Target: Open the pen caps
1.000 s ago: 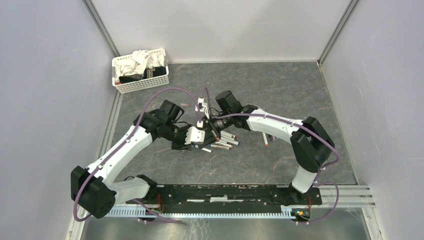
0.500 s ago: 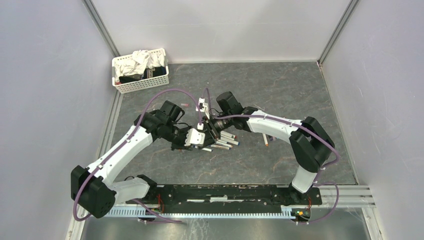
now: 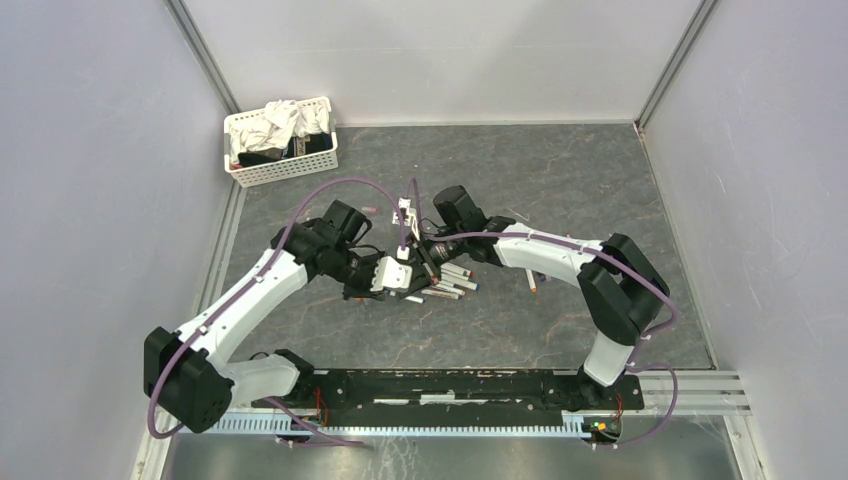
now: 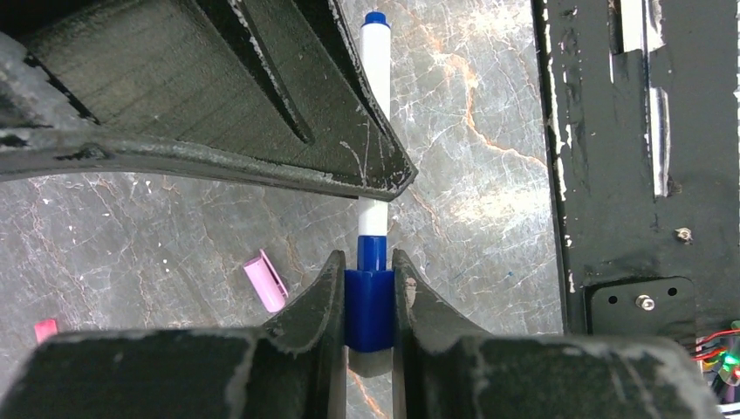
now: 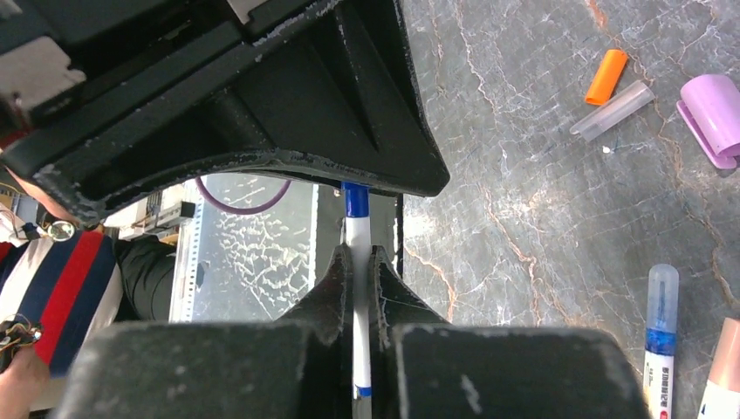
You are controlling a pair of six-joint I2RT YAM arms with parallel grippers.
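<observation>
My left gripper (image 4: 367, 262) is shut on a blue pen cap (image 4: 369, 312). The cap sits on the end of a white pen barrel (image 4: 375, 96) that runs away from it under the other gripper's black body. My right gripper (image 5: 359, 253) is shut on that same white barrel (image 5: 359, 297), whose blue end (image 5: 353, 201) points at the left gripper. In the top view the two grippers (image 3: 392, 275) (image 3: 426, 254) meet nose to nose mid-table, well above the surface. Loose caps lie on the table: pink (image 4: 264, 281), orange (image 5: 606, 76), purple (image 5: 714, 118), clear (image 5: 613, 111).
A row of white pens (image 3: 450, 285) lies just right of the grippers, and one pen (image 3: 532, 280) lies apart further right. A white basket (image 3: 280, 140) with cloths stands at the back left. Grey walls enclose the marbled table.
Both grippers have stayed in place, still holding the same pen. The left gripper has closed further; the right grip has not changed.
</observation>
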